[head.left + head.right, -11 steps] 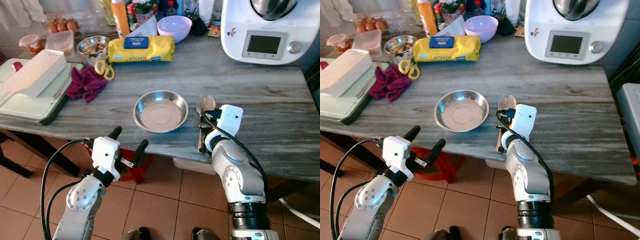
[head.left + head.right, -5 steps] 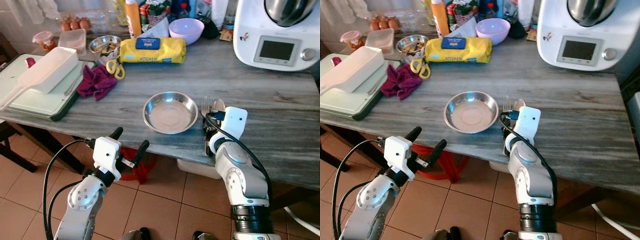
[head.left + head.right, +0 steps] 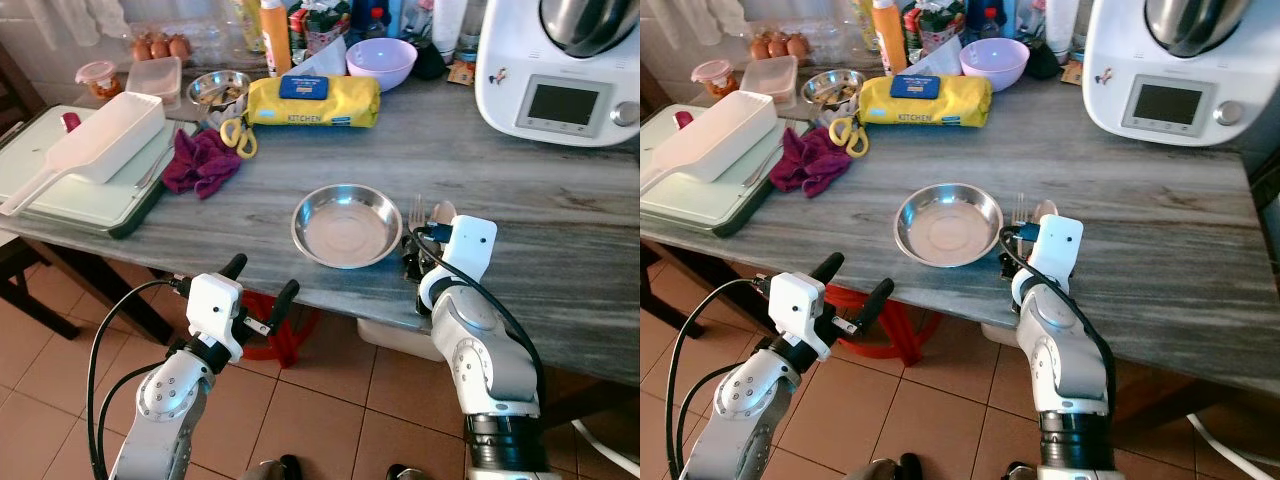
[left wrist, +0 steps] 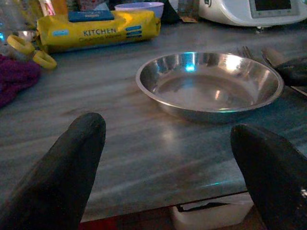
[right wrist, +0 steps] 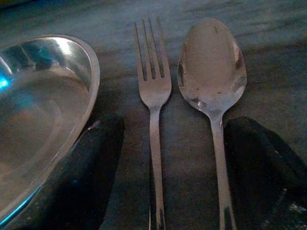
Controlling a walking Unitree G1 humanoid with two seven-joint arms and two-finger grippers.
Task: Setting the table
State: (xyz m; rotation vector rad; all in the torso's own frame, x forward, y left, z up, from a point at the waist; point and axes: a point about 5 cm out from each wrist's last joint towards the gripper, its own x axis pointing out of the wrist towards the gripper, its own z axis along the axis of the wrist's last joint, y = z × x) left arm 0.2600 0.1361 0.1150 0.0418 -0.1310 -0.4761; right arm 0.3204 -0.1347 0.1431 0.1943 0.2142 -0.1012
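My right gripper (image 5: 165,158) low on the surface (image 3: 250,215), jaws spread wide, right arm bent up from below its near edge, my left gripper (image 3: 258,285) held just off that edge, jaws parted, empty.

Right gripper (image 5: 168,163) housing is covering the handles of the fork (image 5: 152,84) and spoon (image 5: 212,64) in the head views; in the right wrist view the handles are running off the frame edge. White appliance (image 3: 560,60) is getting cropped at the top. Contents of the small steel bowl (image 3: 218,88) are reading too small to tell.
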